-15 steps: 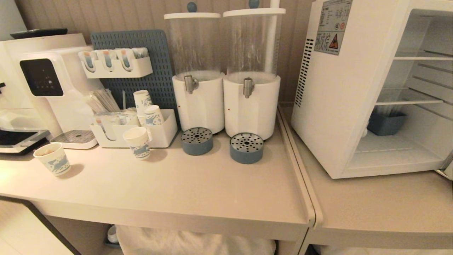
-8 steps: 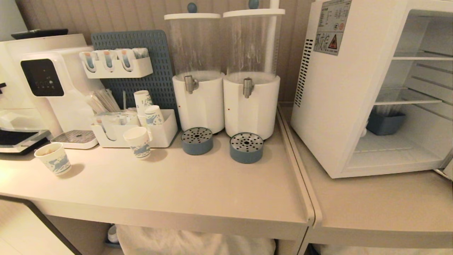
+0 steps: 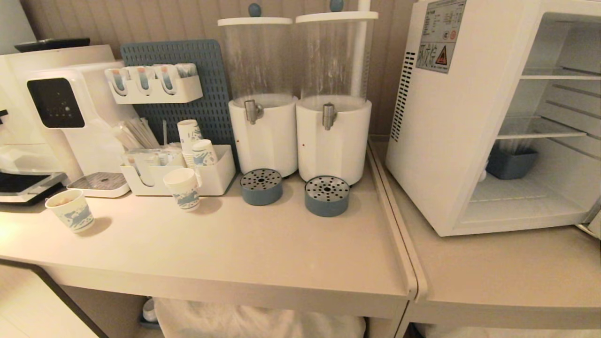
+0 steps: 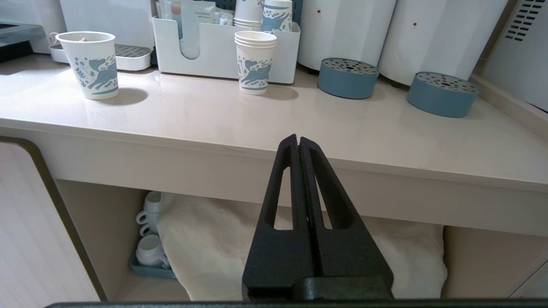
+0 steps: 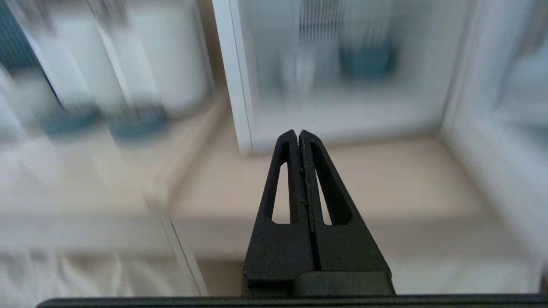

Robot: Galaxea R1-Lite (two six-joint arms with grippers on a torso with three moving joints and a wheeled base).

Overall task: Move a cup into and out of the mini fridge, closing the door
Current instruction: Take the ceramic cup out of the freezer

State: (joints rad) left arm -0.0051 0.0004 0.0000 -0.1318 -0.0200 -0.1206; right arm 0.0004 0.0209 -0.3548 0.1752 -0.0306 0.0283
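The mini fridge (image 3: 450, 141) stands open at the right of the counter, its wire shelves bare. Its door (image 5: 483, 171) is swung out to the right, and only a sliver of it (image 3: 595, 225) reaches the head view. A small white rounded thing (image 3: 483, 176) peeks from inside the fridge beside a blue bin (image 3: 512, 164); I cannot tell whether it is the cup. My right gripper (image 5: 298, 132) is shut and empty, pointing at the fridge opening from in front of the counter. My left gripper (image 4: 298, 139) is shut and empty, low before the counter's front edge. Neither shows in the head view.
Two drink dispensers (image 3: 300, 131) with blue drip trays (image 3: 327, 195) stand left of the fridge. Patterned paper cups (image 3: 70, 211) and an organiser (image 3: 216, 173) sit further left by a white machine (image 3: 61, 103). White mugs (image 4: 150, 252) rest on a tray under the counter beside a white cloth (image 4: 239, 239).
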